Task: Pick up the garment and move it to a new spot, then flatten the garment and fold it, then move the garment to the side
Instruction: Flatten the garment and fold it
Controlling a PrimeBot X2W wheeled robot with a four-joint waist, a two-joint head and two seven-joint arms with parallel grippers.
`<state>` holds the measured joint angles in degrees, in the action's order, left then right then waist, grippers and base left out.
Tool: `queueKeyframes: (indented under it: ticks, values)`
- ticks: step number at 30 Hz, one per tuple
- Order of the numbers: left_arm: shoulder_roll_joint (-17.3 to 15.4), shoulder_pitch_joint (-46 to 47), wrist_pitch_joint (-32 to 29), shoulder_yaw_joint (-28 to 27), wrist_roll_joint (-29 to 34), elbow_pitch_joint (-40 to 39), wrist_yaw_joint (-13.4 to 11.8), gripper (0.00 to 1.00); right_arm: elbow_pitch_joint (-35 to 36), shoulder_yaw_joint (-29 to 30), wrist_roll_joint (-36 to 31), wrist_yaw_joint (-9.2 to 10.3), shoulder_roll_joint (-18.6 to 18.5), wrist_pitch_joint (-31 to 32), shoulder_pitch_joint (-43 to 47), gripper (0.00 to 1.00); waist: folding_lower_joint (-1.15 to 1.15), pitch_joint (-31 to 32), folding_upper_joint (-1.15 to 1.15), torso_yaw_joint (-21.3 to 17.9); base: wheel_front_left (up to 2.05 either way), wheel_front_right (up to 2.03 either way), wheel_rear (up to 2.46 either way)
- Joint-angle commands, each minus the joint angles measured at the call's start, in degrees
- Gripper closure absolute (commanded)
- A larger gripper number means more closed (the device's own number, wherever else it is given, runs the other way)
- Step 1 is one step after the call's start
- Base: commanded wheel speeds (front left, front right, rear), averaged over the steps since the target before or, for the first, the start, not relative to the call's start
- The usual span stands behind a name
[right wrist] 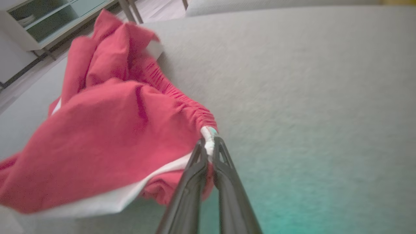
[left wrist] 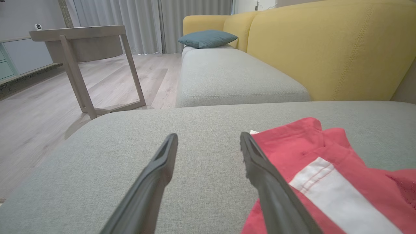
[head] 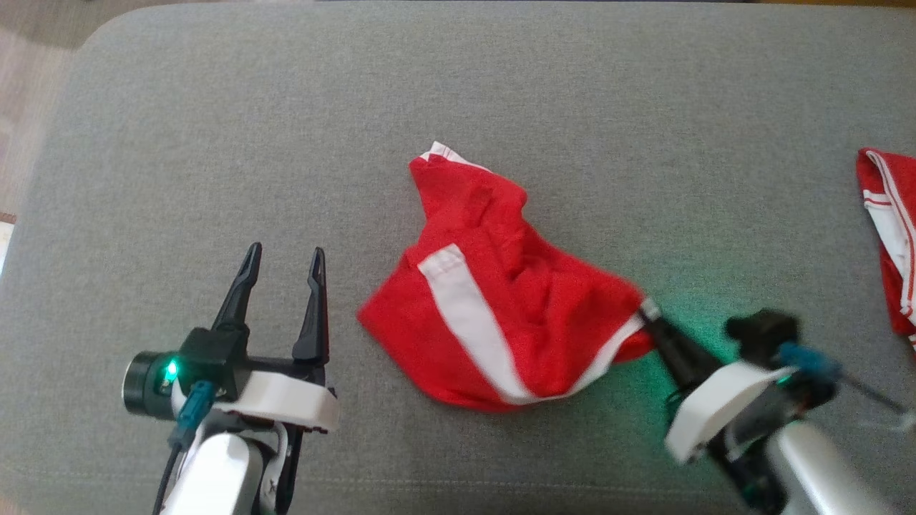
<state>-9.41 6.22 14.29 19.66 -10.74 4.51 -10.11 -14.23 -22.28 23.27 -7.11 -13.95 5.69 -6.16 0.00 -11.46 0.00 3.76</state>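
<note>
The garment [head: 501,315] is a pair of red shorts with white side stripes, lying rumpled in the middle of the grey cushion [head: 458,107]. My right gripper [head: 650,315] is shut on the white-edged corner at the garment's right end. In the right wrist view that gripper [right wrist: 209,144] pinches the gathered waistband corner of the garment [right wrist: 107,136], and the cloth hangs lifted to the left. My left gripper [head: 285,261] stands open just left of the garment, touching nothing. In the left wrist view the same open gripper [left wrist: 208,139] points across the cushion, the garment [left wrist: 325,175] beside its right finger.
A second red and white garment [head: 891,236] lies at the cushion's right edge. The left wrist view shows a yellow sofa back [left wrist: 325,48], a blue pillow [left wrist: 206,38], a wooden side table [left wrist: 81,48] and wood floor [left wrist: 39,107] beyond the cushion's left edge.
</note>
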Motion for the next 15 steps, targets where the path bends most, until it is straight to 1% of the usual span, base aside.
queueKeyframes:
  ticks: [1, 4, 7, 11, 12, 13, 14, 15]
  values:
    - [-0.4, 2.5, 0.6, -2.0, 0.2, -1.5, -0.2, 0.0, 2.5, 1.1, -1.0, -0.37, -1.3, -0.7, -2.1, 1.0, 0.0, 0.1, 0.0, -0.2, 0.0, 0.0, 0.0]
    - [-0.3, 2.4, 0.6, -1.9, 0.1, -1.4, -0.2, 0.0, 3.4, 6.3, -2.7, -0.37, -2.6, -1.0, -2.6, 1.0, 0.0, 0.2, 0.0, -0.4, 0.0, 0.0, 0.0]
    - [-0.1, 2.4, 0.7, -1.8, 0.1, -1.3, -0.1, 0.0, 2.7, 10.8, -4.1, -0.37, -3.0, -1.3, -3.1, 1.0, 0.0, 0.2, 0.0, -0.5, 0.0, 0.0, 0.0]
    - [0.1, 2.6, 0.7, -1.6, 0.1, -1.0, 0.1, 0.0, -0.4, 13.7, -4.6, -0.37, -2.2, -1.7, -2.9, 1.0, 0.0, 0.0, 0.0, -0.3, 0.0, 0.0, 0.0]
    - [0.2, 2.7, 0.7, -1.5, 0.1, -0.9, 0.2, 0.0, -1.0, 14.2, -4.7, -0.37, -1.8, -2.4, -2.9, 0.53, 0.0, 0.0, 0.0, -0.3, 0.0, 0.0, 0.0]
    - [0.2, 2.7, 0.7, -1.6, 0.1, -0.9, 0.2, 0.0, -1.6, 14.4, -4.8, -0.37, -1.4, -3.0, -2.8, 0.09, 0.0, 0.0, 0.0, -0.3, 0.0, 0.0, 0.0]
    - [0.1, 2.6, 0.7, -1.6, 0.1, -0.8, 0.2, 0.0, -1.9, 14.7, -5.0, -0.37, -1.0, -3.7, -2.6, 0.0, 0.0, 0.0, 0.0, -0.4, 0.0, 0.0, 0.0]
    - [0.1, 2.6, 0.7, -1.6, 0.1, -0.8, 0.2, 0.0, -2.0, 15.1, -5.2, -0.37, -0.7, -4.7, -2.4, 0.0, 0.0, 0.1, 0.0, -0.5, 0.0, 0.0, 0.0]
